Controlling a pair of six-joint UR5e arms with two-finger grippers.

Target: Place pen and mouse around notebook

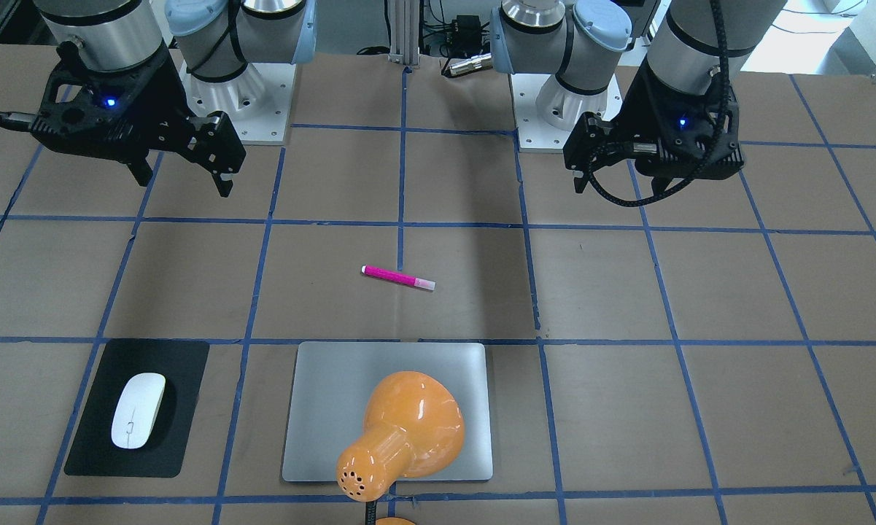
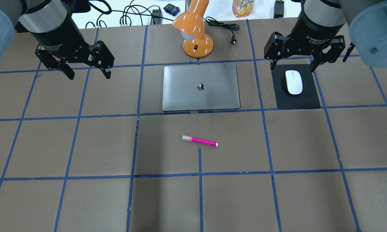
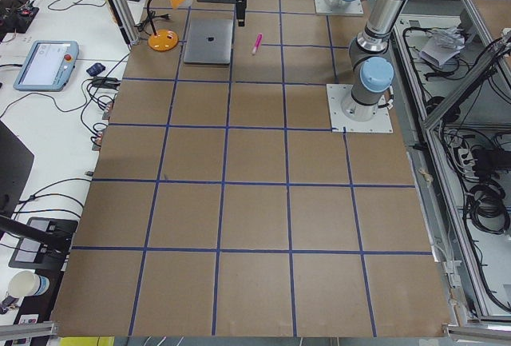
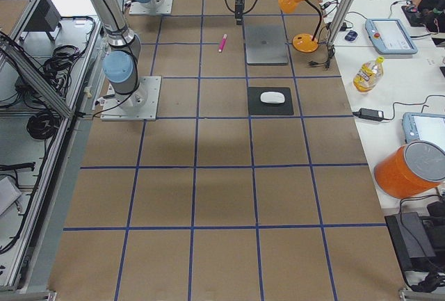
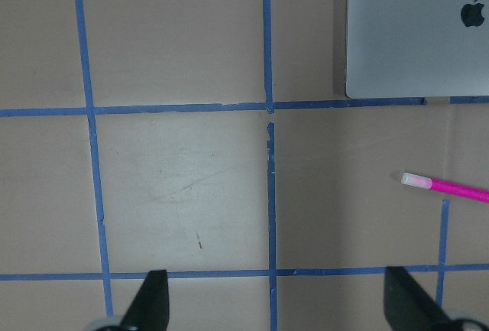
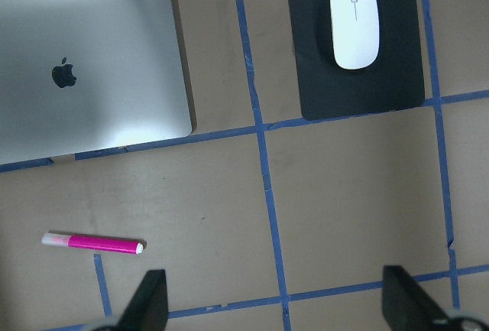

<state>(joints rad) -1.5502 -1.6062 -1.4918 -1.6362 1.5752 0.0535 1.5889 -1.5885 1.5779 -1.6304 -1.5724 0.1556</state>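
Observation:
The magenta pen (image 2: 200,140) lies flat on the brown table, in front of the silver notebook (image 2: 212,96) and apart from it. To the notebook's right, the white mouse (image 2: 294,82) rests on a black mat (image 2: 298,100). My left gripper (image 2: 89,75) hangs open and empty above the table left of the notebook. My right gripper (image 2: 292,67) hangs open and empty, high over the bare table in front of the mat. The right wrist view shows the pen (image 6: 92,242), the mouse (image 6: 354,22) and the notebook (image 6: 92,63) below. In the left wrist view, the pen (image 5: 447,186) and a notebook corner (image 5: 416,33) sit at the right.
An orange desk lamp (image 2: 196,38) stands just behind the notebook, its shade leaning over it. Its cord and plug (image 2: 232,40) lie beside it, and a bottle (image 2: 243,8) stands past the table's far edge. Blue tape lines grid the table.

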